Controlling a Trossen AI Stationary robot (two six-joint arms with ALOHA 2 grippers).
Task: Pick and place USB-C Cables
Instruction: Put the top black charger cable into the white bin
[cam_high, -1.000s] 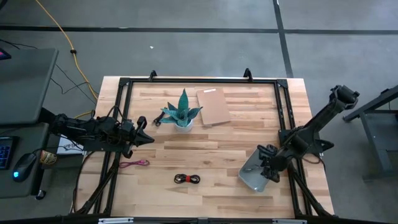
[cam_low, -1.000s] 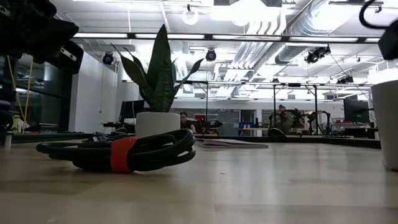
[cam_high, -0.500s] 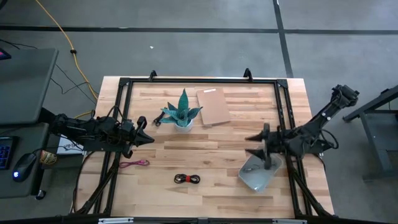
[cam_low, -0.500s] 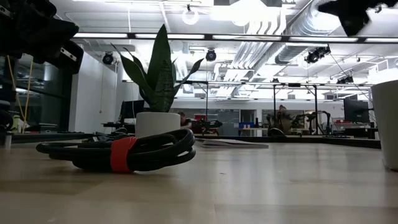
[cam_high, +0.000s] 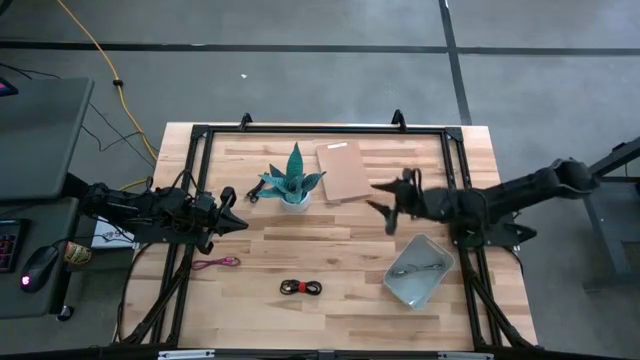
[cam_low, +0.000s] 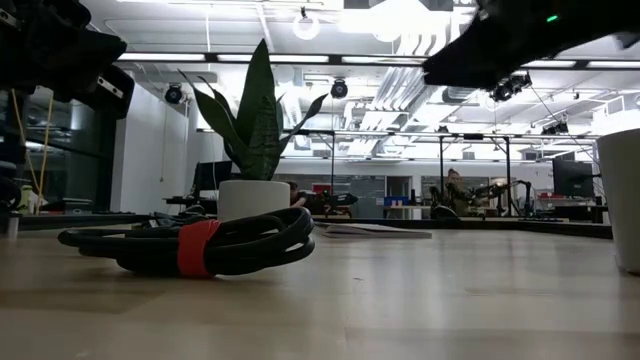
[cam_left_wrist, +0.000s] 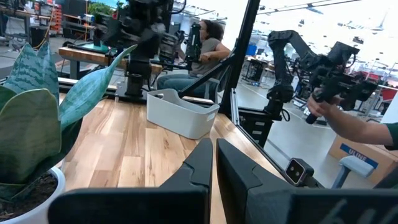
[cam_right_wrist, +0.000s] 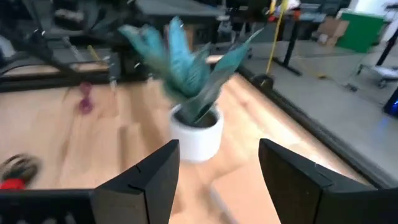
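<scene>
The silver-grey cable (cam_high: 414, 268) lies inside the grey tray (cam_high: 437, 283) at the table's right. The red-and-black bundle (cam_high: 301, 288) lies on the wood near the near edge, and fills the low view (cam_low: 200, 245). The pink cable (cam_high: 217, 263) lies near the left rail. A dark bundle (cam_high: 254, 192), likely the black cable, sits just left of the potted plant (cam_high: 293, 182). My right gripper (cam_high: 385, 205) hangs open above the table's middle, facing the plant (cam_right_wrist: 194, 87). My left gripper (cam_high: 238, 221) waits shut at the left side.
A brown board (cam_high: 343, 170) lies flat beside the plant on its right. Black rails (cam_high: 196, 180) frame the table. A person's hand (cam_left_wrist: 339, 118) and a seated person (cam_left_wrist: 205, 43) show in the room beyond. Bare wood lies between the plant and the tray.
My right gripper has risen from above the tray and swung toward the table's left and far side, toward the plant. It has tipped from pointing down to nearly level. The silver-grey cable stays in the tray.
</scene>
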